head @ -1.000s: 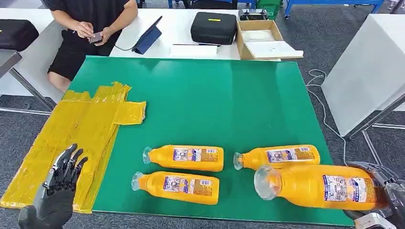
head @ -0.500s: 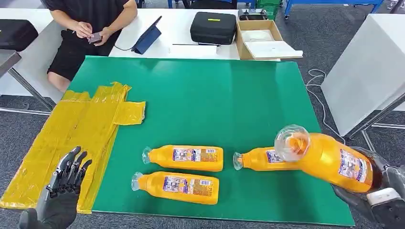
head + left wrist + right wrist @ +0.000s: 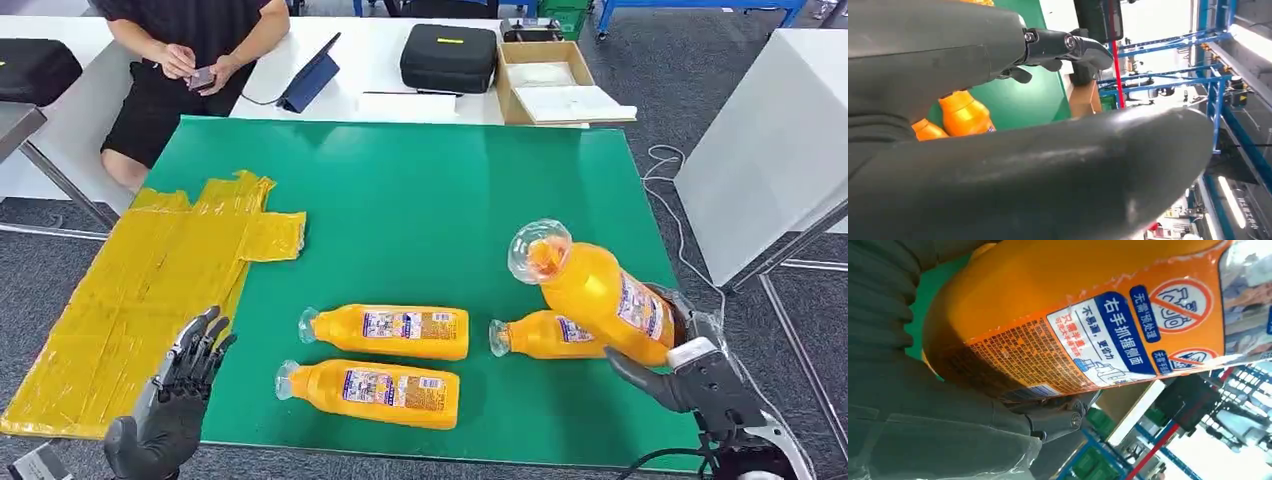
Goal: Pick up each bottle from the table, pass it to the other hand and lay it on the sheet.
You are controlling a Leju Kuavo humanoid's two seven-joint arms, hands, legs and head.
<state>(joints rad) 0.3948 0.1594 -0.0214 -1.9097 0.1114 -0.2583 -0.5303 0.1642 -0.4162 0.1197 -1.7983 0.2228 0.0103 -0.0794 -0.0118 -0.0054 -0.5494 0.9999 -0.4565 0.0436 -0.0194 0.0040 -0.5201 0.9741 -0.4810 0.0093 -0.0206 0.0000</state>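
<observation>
A large orange plastic bottle is gripped, raised and tilted, by the right robot hand above the green table's right front corner. The left robot hand is held empty, fingers spread, at the left front edge beside the yellow plastic sheet.

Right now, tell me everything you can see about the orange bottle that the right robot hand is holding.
The orange plastic bottle with a clear cap is lifted off the green table, tilted with its cap up and away from the robot. A printed label with blue patches and Chinese text wraps its body. The right robot hand grips its base end. It hangs above another orange bottle lying on the table.
</observation>
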